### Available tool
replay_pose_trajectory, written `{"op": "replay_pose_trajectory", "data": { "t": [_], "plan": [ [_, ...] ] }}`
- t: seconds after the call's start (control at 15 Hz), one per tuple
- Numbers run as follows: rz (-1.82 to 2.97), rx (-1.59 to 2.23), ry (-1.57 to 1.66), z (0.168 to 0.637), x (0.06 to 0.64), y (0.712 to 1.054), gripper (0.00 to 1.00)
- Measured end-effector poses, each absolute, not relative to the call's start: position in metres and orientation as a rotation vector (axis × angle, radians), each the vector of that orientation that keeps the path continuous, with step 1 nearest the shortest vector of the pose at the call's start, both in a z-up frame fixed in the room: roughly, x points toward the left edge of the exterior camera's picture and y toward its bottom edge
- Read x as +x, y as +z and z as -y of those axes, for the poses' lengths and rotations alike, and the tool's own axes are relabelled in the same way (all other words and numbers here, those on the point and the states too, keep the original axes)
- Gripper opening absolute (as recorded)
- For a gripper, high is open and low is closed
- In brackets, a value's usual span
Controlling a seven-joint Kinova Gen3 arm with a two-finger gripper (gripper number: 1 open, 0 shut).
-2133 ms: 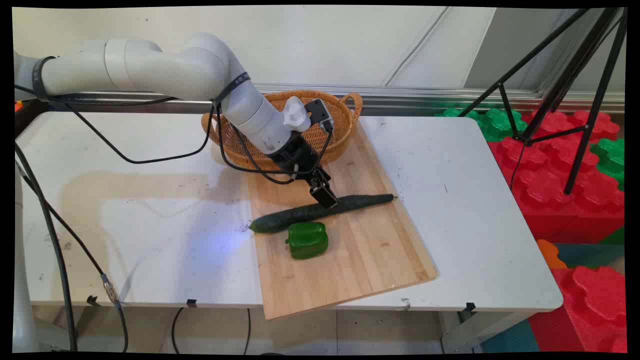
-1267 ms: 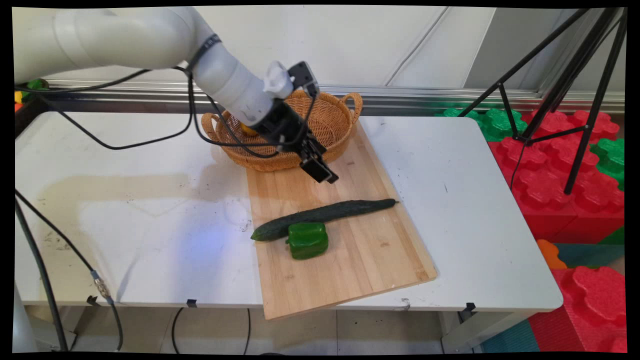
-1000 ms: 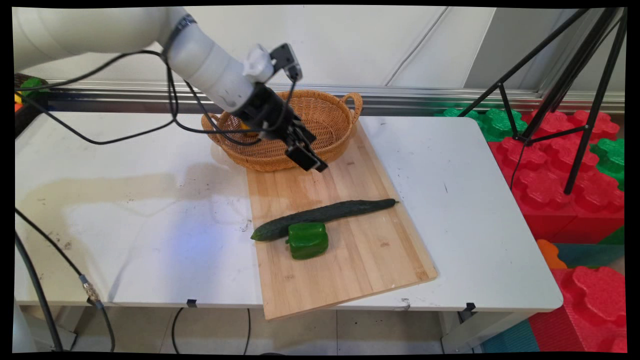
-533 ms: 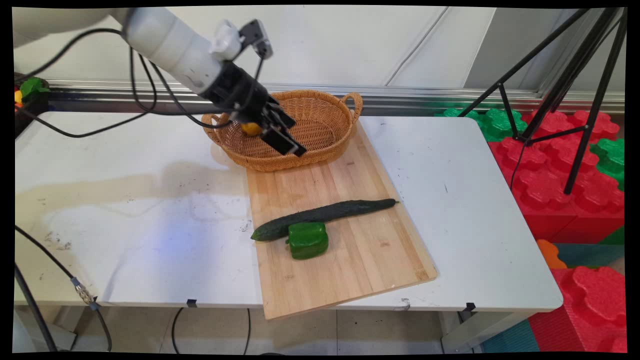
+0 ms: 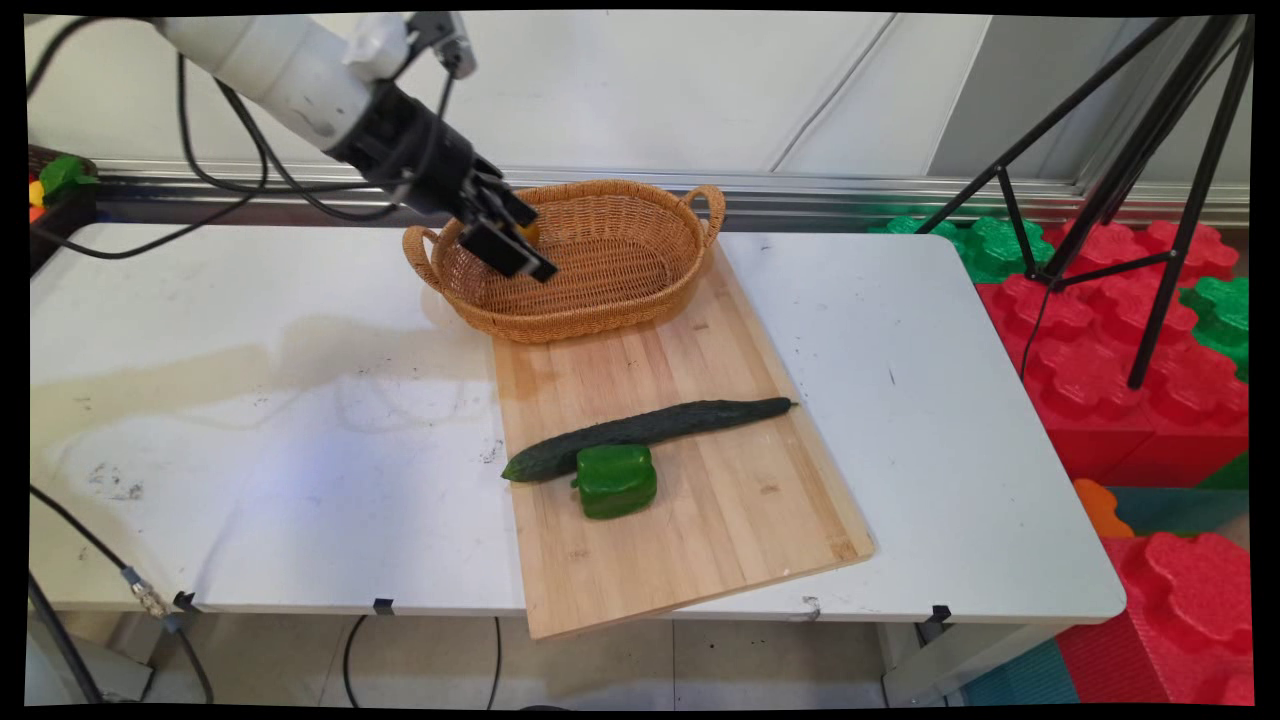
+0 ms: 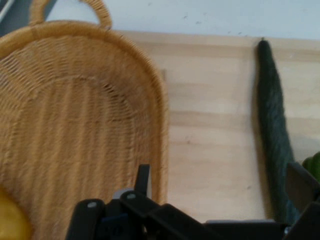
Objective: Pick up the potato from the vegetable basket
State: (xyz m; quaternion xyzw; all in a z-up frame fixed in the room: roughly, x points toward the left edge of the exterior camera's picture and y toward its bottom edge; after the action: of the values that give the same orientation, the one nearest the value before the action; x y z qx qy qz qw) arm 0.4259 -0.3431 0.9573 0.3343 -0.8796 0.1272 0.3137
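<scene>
Room: white wall behind, black tripod legs (image 5: 1150, 150) at right, red and green foam blocks (image 5: 1140, 330) on the floor beside the table.
Table: white table (image 5: 930, 400), scuffed, carrying a wooden cutting board (image 5: 700, 500) with a wicker basket (image 5: 620, 290) at its far end.
On the board: long dark cucumber (image 5: 650, 425) lying slantwise, a green bell pepper (image 5: 615, 480) touching its near side; both free of the claw.
In the basket: a yellow item (image 6: 12, 220), partly hidden, low in the hand view; kind unclear.
Claw: claw (image 5: 505, 245) raised over the left part of the basket, well apart from the cucumber; spread wide and empty, one finger (image 6: 142, 180) over the weave and the other at the hand view's right edge near the cucumber.
Change: two seconds back, down at the cucumber's middle; since then lifted away up and to the left, from board height to above the basket.
Cucumber since then: barely shifted, left on the board against the pepper.
Meaning: contact with the cucumber ended, nothing carried away, arm now nearest the basket and its yellow item.
</scene>
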Motion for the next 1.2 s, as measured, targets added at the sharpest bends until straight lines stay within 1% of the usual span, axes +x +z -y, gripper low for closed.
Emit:
{"op": "replay_pose_trajectory", "data": {
  "t": [0.33,0.67,0.87,1.2],
  "plan": [
    [2.339,0.932,0.393,0.344,0.463,0.966,1.00],
    [2.366,0.962,0.457,0.354,0.485,0.965,1.00],
    [2.388,0.980,0.497,0.365,0.496,0.957,1.00],
    [2.421,1.055,0.570,0.401,0.513,0.926,1.00]
  ]
}}
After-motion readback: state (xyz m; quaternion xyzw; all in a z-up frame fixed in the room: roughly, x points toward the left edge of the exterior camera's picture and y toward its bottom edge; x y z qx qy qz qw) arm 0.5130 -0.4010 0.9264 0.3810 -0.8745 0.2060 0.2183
